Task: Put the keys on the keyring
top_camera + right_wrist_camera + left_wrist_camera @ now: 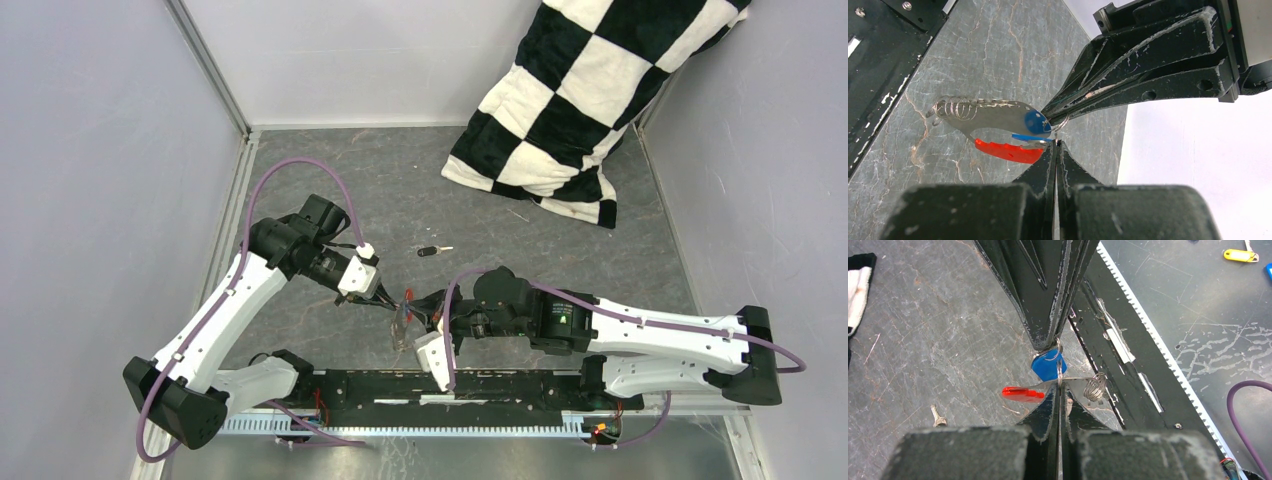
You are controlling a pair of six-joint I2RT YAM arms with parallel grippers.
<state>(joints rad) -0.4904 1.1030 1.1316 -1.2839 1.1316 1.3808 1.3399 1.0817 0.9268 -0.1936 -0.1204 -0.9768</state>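
Both grippers meet tip to tip over the near middle of the table. My left gripper (1059, 386) is shut on the thin wire loop of the keyring (1058, 371). The right gripper (1055, 143) is shut on the blue-headed key. The blue-headed key (1047, 366) sits at the loop between the tips, beside the red tag (1022, 393) and a flat silver piece with a wire coil (955, 110). The black-headed key (430, 251) lies alone on the table, farther back. From above, the keyring (407, 298) shows as a red speck.
A black-and-white checked pillow (590, 90) leans in the far right corner. The black mounting rail (450, 385) runs along the near edge just below the grippers. Grey walls close in the left, right and back sides. A yellow tag (1240, 255) lies beyond the rail.
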